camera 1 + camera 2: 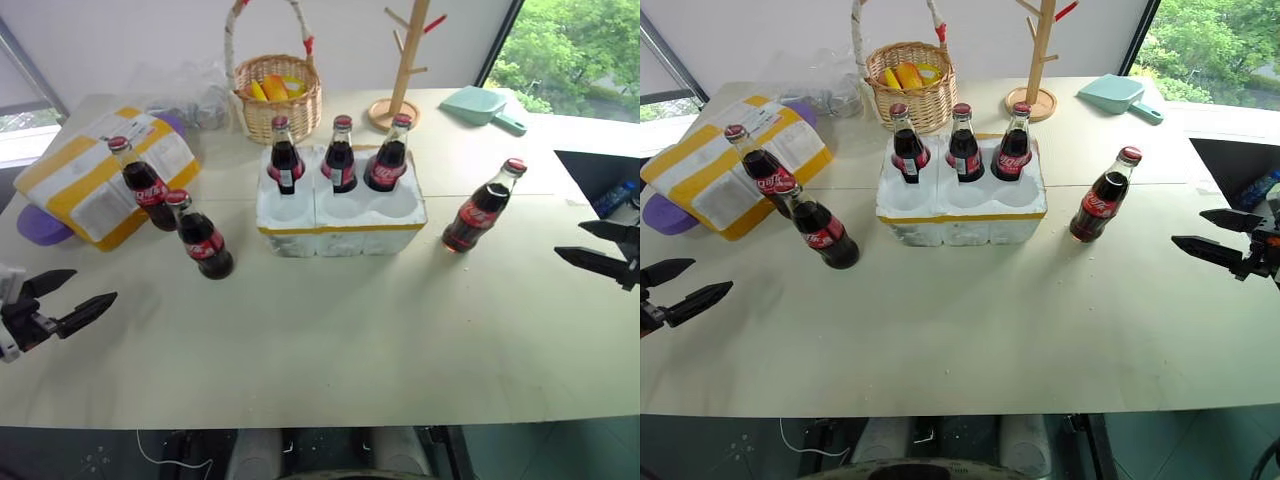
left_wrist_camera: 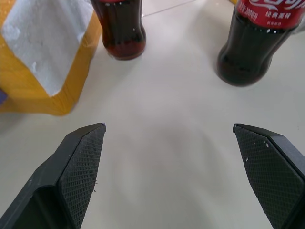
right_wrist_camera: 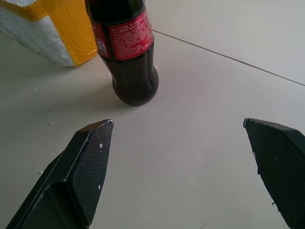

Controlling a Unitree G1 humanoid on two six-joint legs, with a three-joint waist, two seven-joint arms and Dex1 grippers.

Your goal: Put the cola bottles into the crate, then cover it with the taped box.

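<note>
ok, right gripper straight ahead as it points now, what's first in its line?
Likely the lone cola bottle standing right of the crate; it sits slightly off-centre of the right gripper, whose open fingers might pass beside it.

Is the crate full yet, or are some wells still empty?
Half full: the crate holds three cola bottles in its back row, and the three front wells are empty.

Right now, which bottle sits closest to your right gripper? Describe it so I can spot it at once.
Find the crate, the white foam block mid-table with three bottles in its back wells. Just off its right end, one cola bottle stands upright on the bare table, ahead of the open right gripper. It stands alone; the other two loose bottles are left of the crate.
</note>
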